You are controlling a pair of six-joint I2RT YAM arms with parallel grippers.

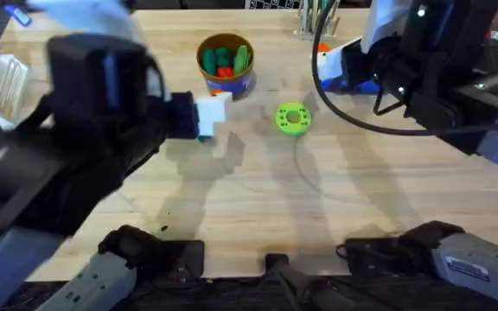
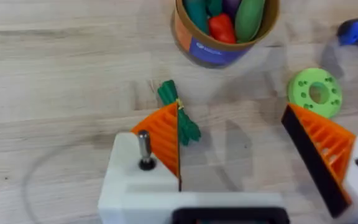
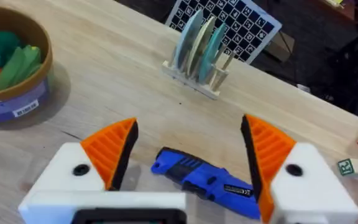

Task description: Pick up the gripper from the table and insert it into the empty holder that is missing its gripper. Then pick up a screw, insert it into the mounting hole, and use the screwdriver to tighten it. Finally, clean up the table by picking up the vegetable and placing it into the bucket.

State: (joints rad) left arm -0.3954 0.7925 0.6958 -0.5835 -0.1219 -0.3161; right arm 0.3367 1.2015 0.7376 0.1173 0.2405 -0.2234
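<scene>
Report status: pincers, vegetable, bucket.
Left pincer open over vegetable. Right pincer open, straddling screwdriver. Bucket already holds toy veg. Path unobstructed.

Surfaces: pale wood, matt plastic, one metal screw.

Table [image 2: 55, 74]: light wood, visible grain, smooth. Left gripper [image 2: 247, 155] pads ribbed orange plastic on matt white blocks; screw [image 2: 144, 149] dull metal. Screwdriver [image 3: 207, 182] glossy blue plastic. Vegetable [image 2: 178, 111] looks like soft green plastic. Bucket [image 2: 219, 50] probably paper-sided.
</scene>
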